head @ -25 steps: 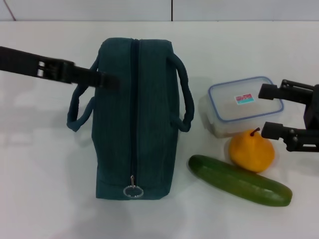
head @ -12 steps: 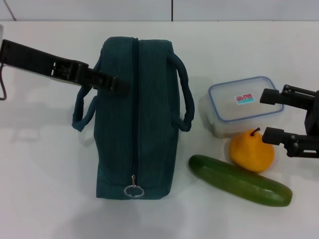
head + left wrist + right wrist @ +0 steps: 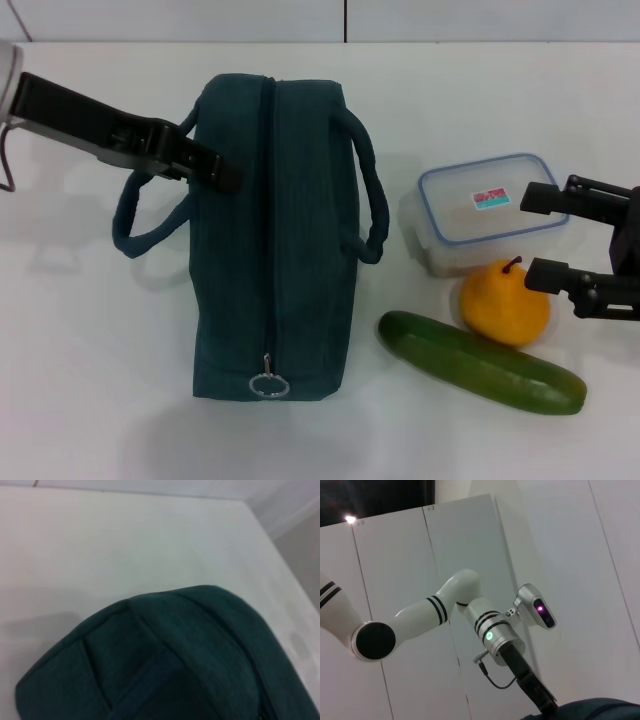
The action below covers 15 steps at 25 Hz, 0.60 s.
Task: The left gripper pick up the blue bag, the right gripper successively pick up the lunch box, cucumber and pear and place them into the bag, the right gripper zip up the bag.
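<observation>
Head view shows the left gripper at the blue bag, closing beside its left handle, which is pulled outward. The right gripper waits with fingers spread beside the lunch box. The pear touches the cucumber on the table.

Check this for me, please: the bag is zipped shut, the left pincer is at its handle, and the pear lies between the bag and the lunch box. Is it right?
Two parts are wrong. In the head view, the pear lies between the lunch box and the cucumber, not between the blue bag and the box. And the bag's zipper is open. The rest holds: the left pincer is at its handle.
</observation>
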### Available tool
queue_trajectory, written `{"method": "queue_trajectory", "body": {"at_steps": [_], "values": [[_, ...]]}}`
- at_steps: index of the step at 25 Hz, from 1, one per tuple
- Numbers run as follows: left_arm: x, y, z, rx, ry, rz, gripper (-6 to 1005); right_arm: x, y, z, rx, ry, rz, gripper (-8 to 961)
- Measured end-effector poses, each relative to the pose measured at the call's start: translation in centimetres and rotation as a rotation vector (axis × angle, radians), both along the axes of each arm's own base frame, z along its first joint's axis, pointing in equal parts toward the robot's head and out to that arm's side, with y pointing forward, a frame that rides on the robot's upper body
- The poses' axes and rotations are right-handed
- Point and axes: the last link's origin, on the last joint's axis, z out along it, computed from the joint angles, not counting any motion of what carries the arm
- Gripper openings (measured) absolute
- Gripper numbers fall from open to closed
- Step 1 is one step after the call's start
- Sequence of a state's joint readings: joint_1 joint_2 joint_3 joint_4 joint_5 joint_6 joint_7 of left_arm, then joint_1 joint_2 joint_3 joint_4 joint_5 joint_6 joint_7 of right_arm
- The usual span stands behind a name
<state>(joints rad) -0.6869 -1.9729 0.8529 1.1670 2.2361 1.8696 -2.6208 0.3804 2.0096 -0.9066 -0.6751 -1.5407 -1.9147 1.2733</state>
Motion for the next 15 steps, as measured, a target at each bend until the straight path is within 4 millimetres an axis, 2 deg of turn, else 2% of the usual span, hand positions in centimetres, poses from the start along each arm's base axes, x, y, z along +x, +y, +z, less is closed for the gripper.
{"method": "queue_trajectory", "body": {"at_steps": [6,14,15], "values": [[0.58,0.69,0.07,0.012,0.016,0.001,384,-0.01,0.15,-0.05,0.003,-0.003,-0.004,783],[0.28,0.80,0.68,0.041,-0.070,0.023,47,0.12,0.11,-0.25,0.001,0.001,-0.011,783],[0.12,0.79,0.62,0.037,-0.072,0.030,47,0.15,0.11,-0.33,0.000,0.004,-0.013,783]]}}
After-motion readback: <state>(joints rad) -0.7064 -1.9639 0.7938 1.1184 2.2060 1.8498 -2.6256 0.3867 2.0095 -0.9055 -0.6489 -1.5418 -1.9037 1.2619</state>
